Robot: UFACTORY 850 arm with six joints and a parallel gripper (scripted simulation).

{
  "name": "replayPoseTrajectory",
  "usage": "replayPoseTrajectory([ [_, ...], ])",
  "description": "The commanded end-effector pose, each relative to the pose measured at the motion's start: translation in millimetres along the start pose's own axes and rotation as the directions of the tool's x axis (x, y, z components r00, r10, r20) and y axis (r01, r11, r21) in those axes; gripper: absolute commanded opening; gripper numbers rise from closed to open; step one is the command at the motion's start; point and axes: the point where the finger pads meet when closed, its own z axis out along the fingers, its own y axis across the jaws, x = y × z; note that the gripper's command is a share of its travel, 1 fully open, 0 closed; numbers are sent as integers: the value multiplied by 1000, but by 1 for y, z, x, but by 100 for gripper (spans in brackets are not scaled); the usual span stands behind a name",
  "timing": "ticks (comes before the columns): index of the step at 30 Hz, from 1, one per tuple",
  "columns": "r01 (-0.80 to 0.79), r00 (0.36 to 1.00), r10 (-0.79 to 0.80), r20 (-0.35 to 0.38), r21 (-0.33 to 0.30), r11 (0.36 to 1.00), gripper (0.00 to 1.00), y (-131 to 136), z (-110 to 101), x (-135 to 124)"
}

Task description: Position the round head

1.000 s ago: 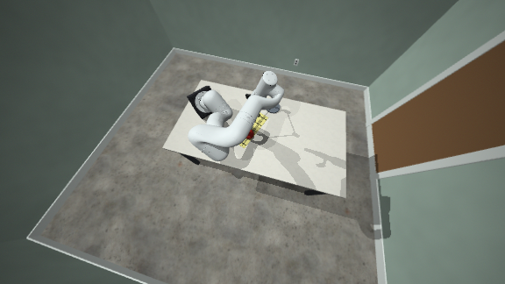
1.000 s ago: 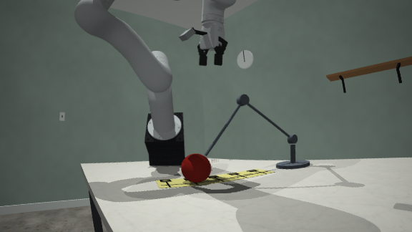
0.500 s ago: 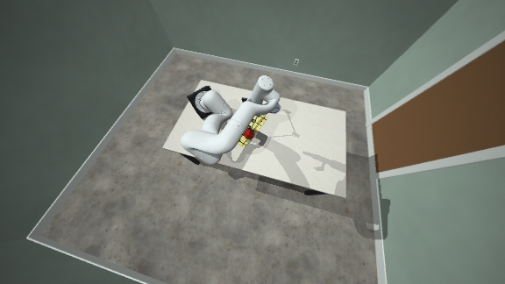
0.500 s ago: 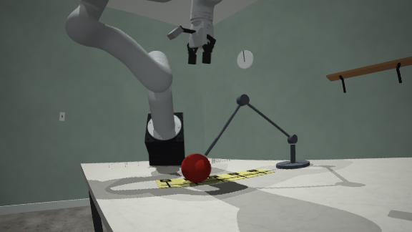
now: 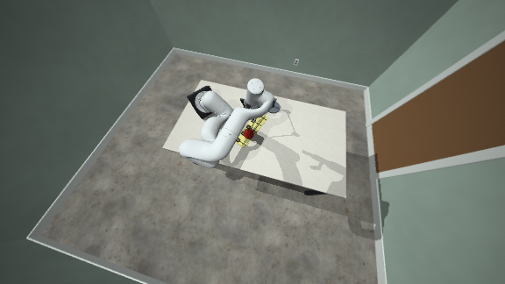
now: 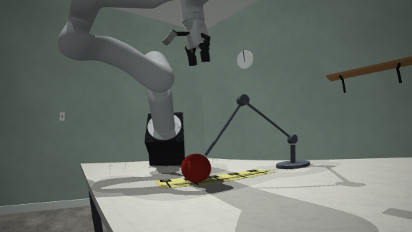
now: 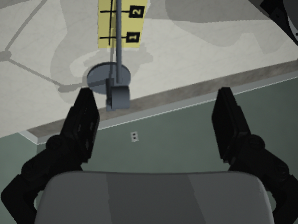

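Lamp foot (image 5: 274,107) (image 6: 292,164) (image 7: 97,77): dark disc, reference for all places below; screwed down, so no give expected there.

Yellow strip (image 5: 242,142) (image 6: 262,172) (image 7: 102,25): flat on the surface (image 5: 320,131) (image 6: 304,211) (image 7: 175,45), running away from the foot; numerals 1 and 2 legible from the wrist, mark 1 nearer the foot.

Red round head (image 5: 249,134) (image 6: 196,168): well out from the foot, above the outer part of the strip; exact mark and clearance impossible to tell.

Elbow joint (image 6: 242,100): high, between foot and head; slim rods on either side. Lower joint (image 6: 292,139): directly above the foot, atop a short post.

Gripper (image 5: 259,102) (image 6: 199,62) (image 7: 155,102): wide open, nothing between the fingers; high above the level of the foot, apart from the lamp.

Handling, by judgement: head probably light but smooth, liable to roll out of a loose pinch; joints yielding, one weak at long reach. Best hold: squarely across the head's middle, pads on opposite sides. Guide gently, never against the foot; release slowly, watch for sinking, then back well clear.

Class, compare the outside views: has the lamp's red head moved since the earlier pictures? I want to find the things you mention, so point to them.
No. The red head (image 5: 249,134) (image 6: 196,167) sits at the same place against the yellow strip (image 5: 264,120) (image 6: 255,172) (image 7: 104,25).
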Motion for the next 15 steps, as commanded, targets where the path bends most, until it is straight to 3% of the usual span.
replayPoseTrajectory([
  [1, -35, 998, 32, 55, 67, 997, 100, -1, 1, -3],
  [15, -120, 975, 82, 207, 178, 977, 100, 0, 0, -1],
])
